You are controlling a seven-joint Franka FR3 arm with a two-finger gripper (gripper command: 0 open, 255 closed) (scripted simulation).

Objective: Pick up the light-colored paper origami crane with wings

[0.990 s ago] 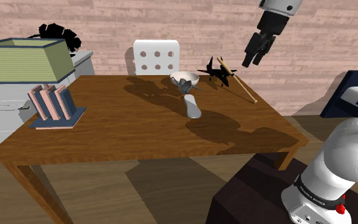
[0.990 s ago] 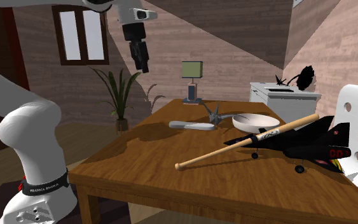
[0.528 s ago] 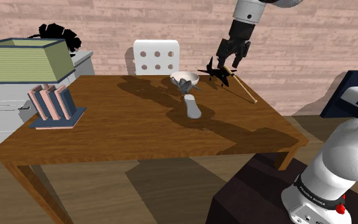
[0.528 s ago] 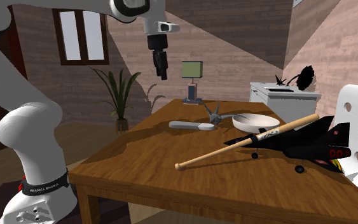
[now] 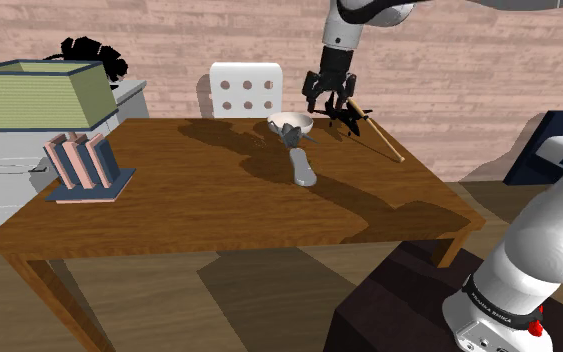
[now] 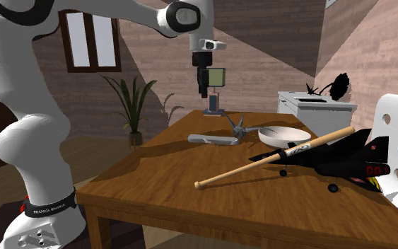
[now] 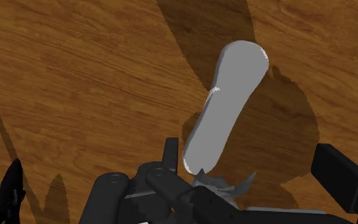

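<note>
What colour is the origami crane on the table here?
Grey. The crane shows best in the second exterior view, beside the pale bowl.

Black fingers [image 6: 204,89] hang high over table [image 6: 162,170]; grey crane [image 6: 238,127] beside white bowl [image 6: 283,134].

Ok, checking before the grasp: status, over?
Hand open, above the table. Grey crane not held, sitting between bowl and grey oblong piece. Both crowd it.
</note>
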